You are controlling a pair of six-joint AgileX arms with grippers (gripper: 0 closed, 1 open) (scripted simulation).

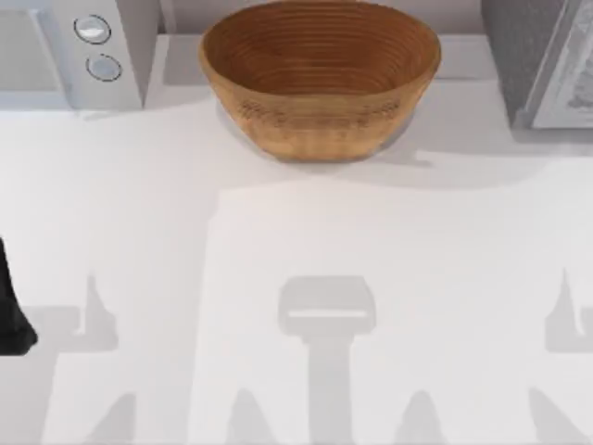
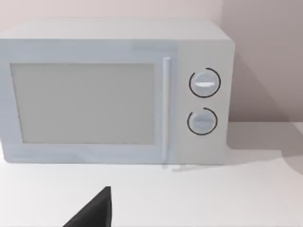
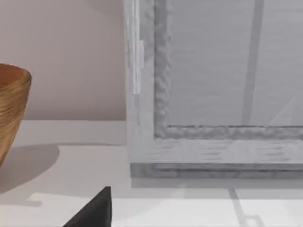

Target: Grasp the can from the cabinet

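Opening step: both arms parked, cabinet shut, can unseen.

On the left, my left arm sat at the desk's (image 1: 139,232) left edge, its gripper (image 1: 14,320) a dark shape, and I could not tell whether the fingers were open or closed; ahead stood a boxy, smooth pale microwave (image 2: 113,90) with two round dials. Mid-desk rested a ribbed wooden bowl (image 1: 320,79), wide and empty. At the right stood the grey cabinet (image 3: 213,94), its framed, flat-panelled door closed; I judged the can was inside, hidden. My right gripper's (image 3: 92,210) fingers were likewise unreadable. Next, I reckoned, the door needed opening.
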